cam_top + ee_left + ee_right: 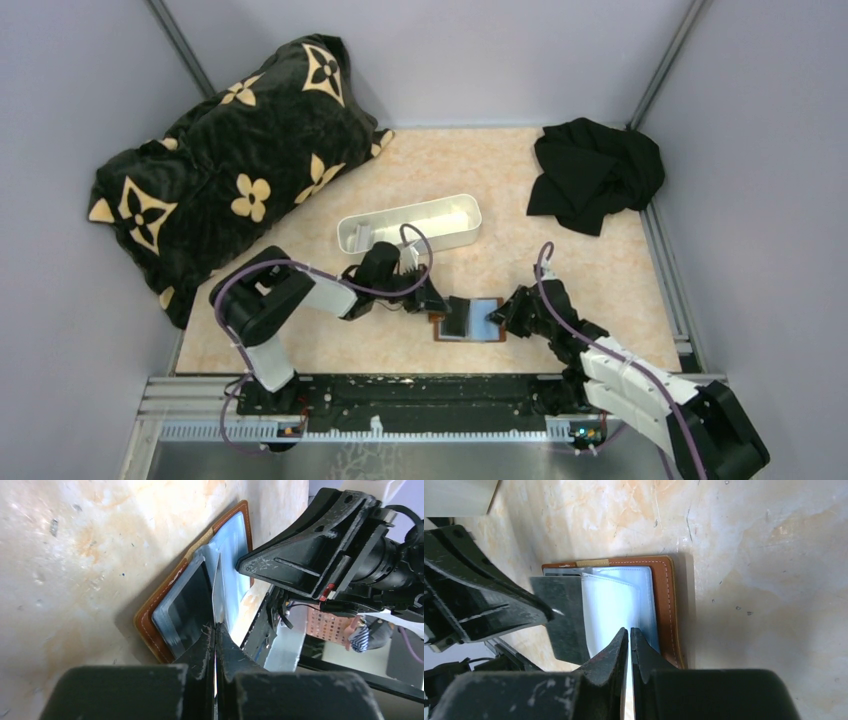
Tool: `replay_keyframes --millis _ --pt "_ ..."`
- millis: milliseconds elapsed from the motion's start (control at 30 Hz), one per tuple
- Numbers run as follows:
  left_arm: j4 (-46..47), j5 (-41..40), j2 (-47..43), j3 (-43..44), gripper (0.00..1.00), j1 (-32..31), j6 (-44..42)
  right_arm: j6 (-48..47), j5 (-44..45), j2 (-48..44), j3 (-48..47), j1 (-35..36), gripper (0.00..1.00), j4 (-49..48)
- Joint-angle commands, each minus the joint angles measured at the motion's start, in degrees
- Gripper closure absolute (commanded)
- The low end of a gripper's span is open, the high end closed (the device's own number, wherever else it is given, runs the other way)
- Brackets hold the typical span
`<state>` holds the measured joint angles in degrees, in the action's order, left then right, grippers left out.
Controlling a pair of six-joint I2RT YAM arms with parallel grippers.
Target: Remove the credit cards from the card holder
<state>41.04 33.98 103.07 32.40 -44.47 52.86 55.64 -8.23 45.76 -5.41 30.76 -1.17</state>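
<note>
The brown card holder [492,336] lies open on the table, blue-grey pockets up; it also shows in the left wrist view [148,625] and the right wrist view [667,605]. My left gripper [437,303] [216,627] is shut on a dark grey credit card [566,617], seen edge-on in its own view [216,587], over the wallet's left half. Another dark card [185,605] lies in that half. My right gripper [497,316] [629,630] is shut, its tips resting on the pale right pocket [611,605].
A long white tray [408,222] stands just behind the left arm. A black flowered cushion [230,160] fills the back left. A black cloth [595,170] lies at the back right. Grey walls close in both sides.
</note>
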Motion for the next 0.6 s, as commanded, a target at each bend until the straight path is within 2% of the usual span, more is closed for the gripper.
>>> replay_keyframes --millis 0,133,267,400,467,567 --pt "-9.4 -0.6 -6.4 0.0 1.00 2.0 -7.9 -1.5 3.2 2.0 -0.7 0.3 0.93 1.5" --pt "-6.1 2.2 -11.0 -0.7 1.00 4.7 -5.3 -2.2 3.4 4.2 -1.6 0.3 0.93 0.4" --pt "-10.4 -0.5 -15.9 0.6 1.00 5.3 -7.8 -4.2 4.1 6.6 -3.6 0.3 0.93 0.1" --pt "-10.5 -0.6 -20.8 0.9 1.00 6.0 -8.5 -6.4 5.7 9.4 -7.1 0.3 0.93 0.9" --pt "-10.6 -0.7 -23.2 0.9 1.00 6.1 -9.1 -7.7 7.6 8.3 -10.1 0.4 0.94 4.2" --pt "-10.9 -1.6 -26.9 0.3 1.00 6.1 -10.0 -9.6 11.0 2.1 -14.4 1.0 0.94 9.7"
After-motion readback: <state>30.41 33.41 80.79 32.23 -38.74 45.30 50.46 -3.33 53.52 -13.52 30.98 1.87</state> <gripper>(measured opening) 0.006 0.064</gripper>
